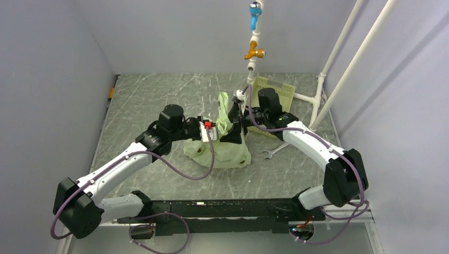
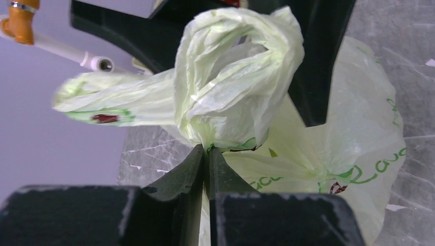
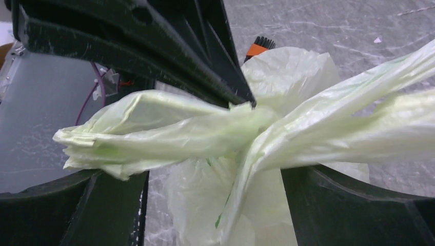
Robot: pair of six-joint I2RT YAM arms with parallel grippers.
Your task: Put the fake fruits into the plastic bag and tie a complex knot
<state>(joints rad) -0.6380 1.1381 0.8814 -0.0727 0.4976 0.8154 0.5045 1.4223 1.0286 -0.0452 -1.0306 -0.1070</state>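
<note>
**Plastic bag pinched at its twisted neck**

The plastic bag [image 1: 221, 151] was seen lying near the middle of the grey marbled surface [image 1: 153, 100]. Its body was slumped, and its handles [image 2: 231, 72] were gathered upward into a twisted loop. The film just under that loop was pinched by the left claw [image 2: 208, 156], whose fingers were pressed together on it. The right claw [image 3: 210, 177] was held with its fingers spread apart, one on either side of the twisted handles, and a strand of film was stretched across the gap between them. A steel wrench [image 1: 272, 152] was laid on the surface just beside the bag, to its right. A pale green tray [image 1: 280, 90] was set behind the bag, partly hidden by the right arm. A small orange-and-black brush [image 3: 259, 46] was glimpsed just past the bag in the right wrist view.
</note>
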